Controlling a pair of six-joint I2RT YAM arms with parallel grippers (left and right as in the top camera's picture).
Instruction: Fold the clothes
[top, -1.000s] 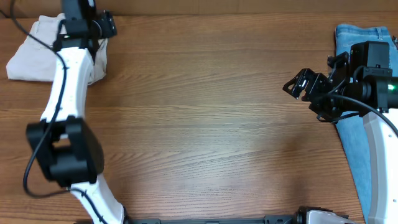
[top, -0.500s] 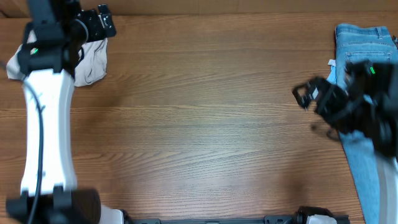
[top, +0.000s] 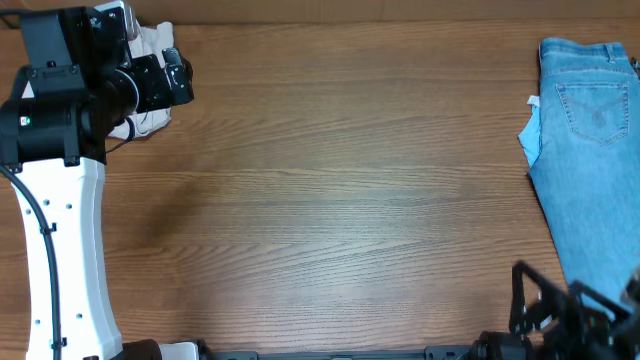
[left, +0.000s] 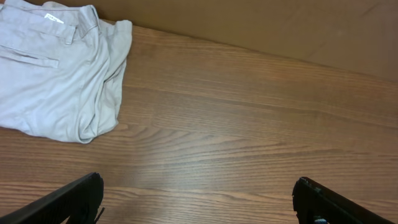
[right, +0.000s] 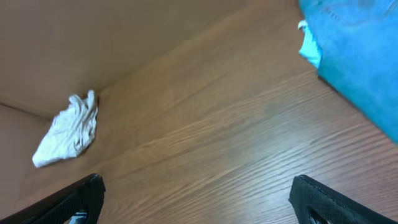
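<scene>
Lying bunched at the far left corner of the table (top: 330, 180), close against the back wall: beige trousers (left: 59, 68), waistband and a back pocket showing, seemingly already doubled over into a compact bundle. Hovering just beside them, clear of the cloth, the left gripper (left: 196, 202), spread wide and holding nothing; judged a release posture, set apart so the bundle is not dragged. Moving high above the near right edge, the right gripper (right: 193, 202), likewise wide open and empty, probably out of the way on purpose. Spread flat along the right side, well apart from the trousers, blue jeans (top: 590, 140), untouched by either arm, apparently simply waiting aside.
</scene>
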